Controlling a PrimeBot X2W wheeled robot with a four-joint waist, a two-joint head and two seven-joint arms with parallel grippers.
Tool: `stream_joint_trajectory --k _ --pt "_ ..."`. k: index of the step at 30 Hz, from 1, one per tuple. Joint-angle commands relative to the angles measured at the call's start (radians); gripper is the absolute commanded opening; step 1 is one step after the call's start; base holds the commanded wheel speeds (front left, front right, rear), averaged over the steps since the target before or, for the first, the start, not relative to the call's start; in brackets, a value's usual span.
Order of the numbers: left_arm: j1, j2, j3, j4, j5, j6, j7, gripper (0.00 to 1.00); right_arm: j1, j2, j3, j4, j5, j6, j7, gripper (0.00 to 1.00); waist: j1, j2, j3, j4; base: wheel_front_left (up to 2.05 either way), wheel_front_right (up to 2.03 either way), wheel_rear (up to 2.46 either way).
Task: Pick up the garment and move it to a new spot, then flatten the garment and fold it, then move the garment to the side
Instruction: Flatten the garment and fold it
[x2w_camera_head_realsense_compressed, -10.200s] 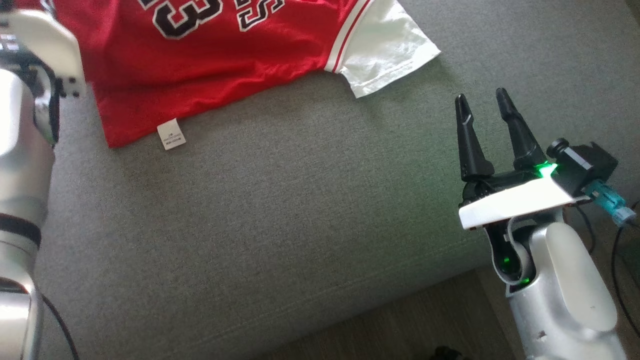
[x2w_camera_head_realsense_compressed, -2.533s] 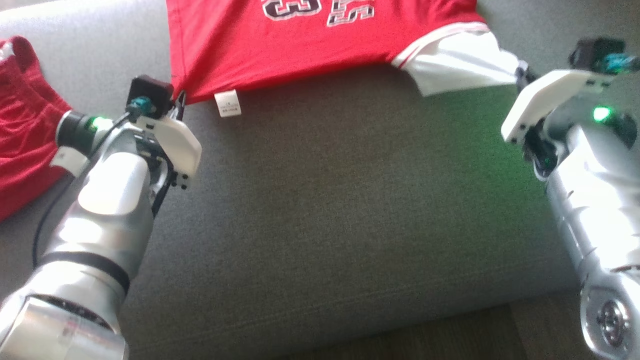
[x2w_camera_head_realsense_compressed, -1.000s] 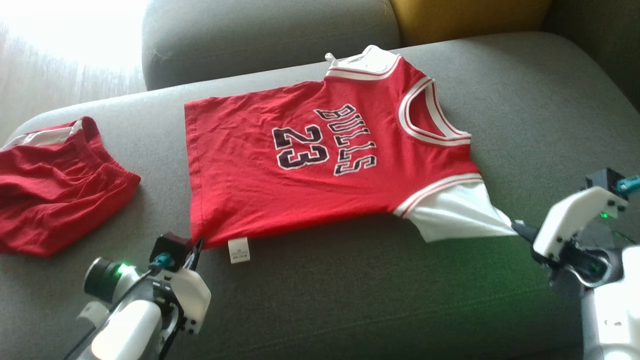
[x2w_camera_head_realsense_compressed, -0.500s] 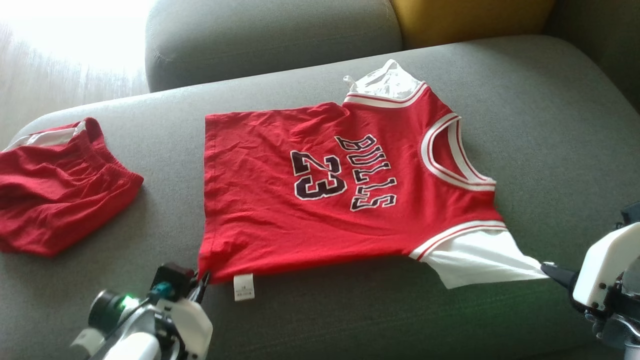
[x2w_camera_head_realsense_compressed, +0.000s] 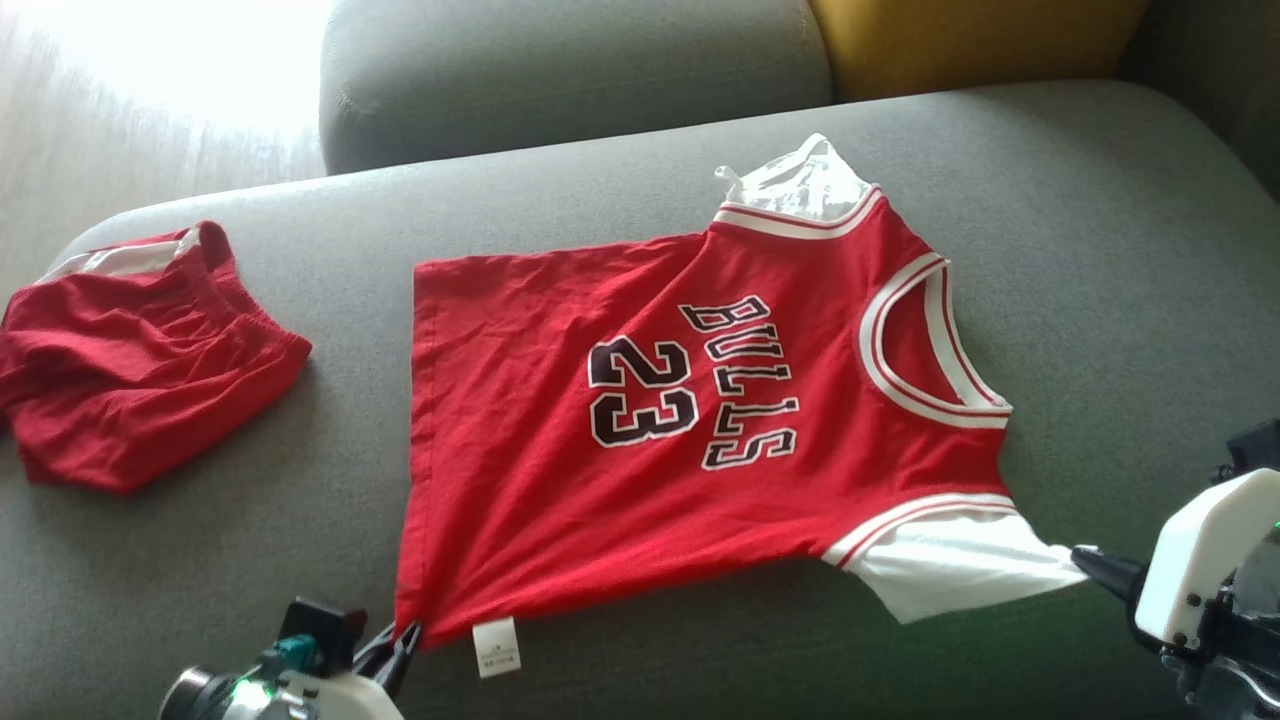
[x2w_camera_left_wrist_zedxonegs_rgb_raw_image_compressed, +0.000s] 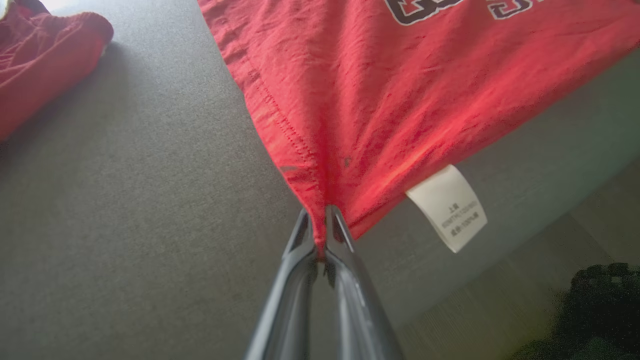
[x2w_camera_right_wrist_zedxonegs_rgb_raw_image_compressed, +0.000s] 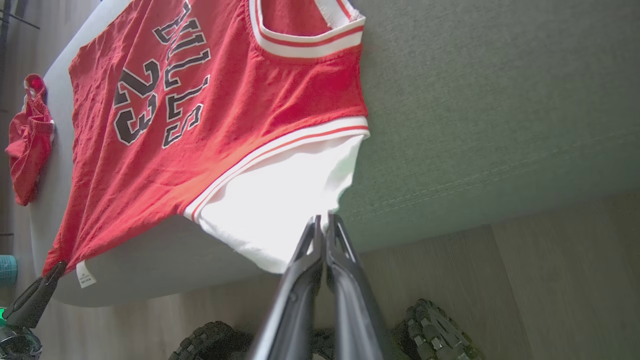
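Observation:
The garment (x2w_camera_head_realsense_compressed: 690, 420), a red jersey with "BULLS 23" in black and white sleeves, lies spread on the grey sofa seat (x2w_camera_head_realsense_compressed: 1100, 250), number side up. My left gripper (x2w_camera_head_realsense_compressed: 405, 638) at the lower left is shut on the red hem corner (x2w_camera_left_wrist_zedxonegs_rgb_raw_image_compressed: 320, 220), beside a white care label (x2w_camera_left_wrist_zedxonegs_rgb_raw_image_compressed: 448, 207). At the lower right my right gripper (x2w_camera_head_realsense_compressed: 1085, 556) is shut on the edge of the white sleeve (x2w_camera_right_wrist_zedxonegs_rgb_raw_image_compressed: 280, 210). In the right wrist view the jersey (x2w_camera_right_wrist_zedxonegs_rgb_raw_image_compressed: 210, 115) stretches from my right gripper (x2w_camera_right_wrist_zedxonegs_rgb_raw_image_compressed: 323, 220) toward my left gripper (x2w_camera_right_wrist_zedxonegs_rgb_raw_image_compressed: 55, 270), its near edge lifted off the seat.
A crumpled pair of red shorts (x2w_camera_head_realsense_compressed: 130, 350) lies at the seat's left end, seen too in the left wrist view (x2w_camera_left_wrist_zedxonegs_rgb_raw_image_compressed: 45, 55). A grey back cushion (x2w_camera_head_realsense_compressed: 570, 70) and a yellow cushion (x2w_camera_head_realsense_compressed: 980, 40) stand behind. Wooden floor (x2w_camera_right_wrist_zedxonegs_rgb_raw_image_compressed: 550, 280) runs past the seat's front edge.
The head view has shifted, so the whole picture has moved. The jersey has come toward the seat's front edge, held at hem corner and sleeve. Both grippers have closed.

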Motion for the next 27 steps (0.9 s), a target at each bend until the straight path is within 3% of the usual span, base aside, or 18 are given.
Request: stream_joint_trajectory --k 1,9,27 --pt "-0.025 0.044 0.058 -0.049 -0.014 0.011 0.005 0.00 -0.015 -0.012 0.026 -0.054 0.010 0.000 0.008 0.00 0.0001 -0.0001 0.000 0.003 0.00 0.00 0.00" --pt "0.020 0.080 0.053 -0.151 -0.019 0.033 0.035 0.00 0.015 -0.012 0.029 -0.091 0.027 0.000 0.046 0.00 0.0001 -0.0001 -0.004 0.010 0.00 0.00 0.00" --pt "0.017 0.113 0.021 -0.208 -0.023 0.021 0.105 0.00 0.011 -0.024 0.022 -0.152 0.022 0.000 0.107 0.00 0.0001 -0.0001 0.016 -0.019 0.00 0.00 0.00"
